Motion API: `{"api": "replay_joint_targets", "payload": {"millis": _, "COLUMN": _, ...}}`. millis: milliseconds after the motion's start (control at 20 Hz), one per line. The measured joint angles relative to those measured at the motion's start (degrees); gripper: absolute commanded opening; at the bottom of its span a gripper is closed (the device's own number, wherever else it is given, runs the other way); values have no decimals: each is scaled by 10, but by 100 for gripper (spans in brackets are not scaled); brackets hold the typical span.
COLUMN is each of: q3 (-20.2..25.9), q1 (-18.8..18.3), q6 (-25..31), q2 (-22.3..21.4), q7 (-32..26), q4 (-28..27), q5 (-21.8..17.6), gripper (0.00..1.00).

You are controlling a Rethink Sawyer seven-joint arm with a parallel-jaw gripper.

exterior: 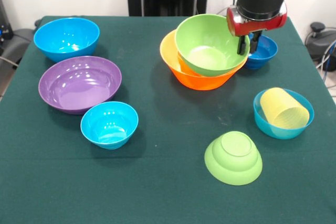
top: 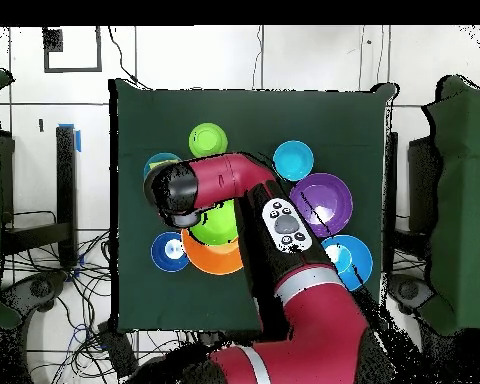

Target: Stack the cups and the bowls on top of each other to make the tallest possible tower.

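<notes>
My gripper [exterior: 248, 44] is shut on the right rim of the large lime green bowl [exterior: 207, 43]. That bowl sits tilted inside the large orange bowl [exterior: 197, 77]. In the overhead view the green bowl [top: 220, 226] and the orange bowl [top: 216, 262] show beside the arm's wrist, which hides the gripper. The pale yellow cup [exterior: 285, 109] lies on its side in a small light blue bowl [exterior: 262, 119]. A small lime green bowl [exterior: 233, 157] lies upside down in front. The small dark blue bowl [exterior: 264, 52] stands just behind the gripper. The orange cup is out of view.
At the left stand the large blue bowl [exterior: 66, 38], the large purple bowl [exterior: 80, 83] and a second small light blue bowl [exterior: 109, 124], all upright and apart. The green tablecloth [exterior: 168, 192] runs to the table's edges.
</notes>
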Motion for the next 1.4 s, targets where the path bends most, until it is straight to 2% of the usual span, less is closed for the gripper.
{"api": "replay_joint_targets", "payload": {"millis": 600, "q3": 0, "q1": -6, "q6": 0, "q2": -5, "q7": 0, "q4": 0, "q5": 0, "gripper": 0}}
{"api": "replay_joint_targets", "payload": {"millis": 1400, "q3": 0, "q1": -40, "q6": 0, "q2": -38, "q7": 0, "q4": 1, "q5": 0, "gripper": 0}}
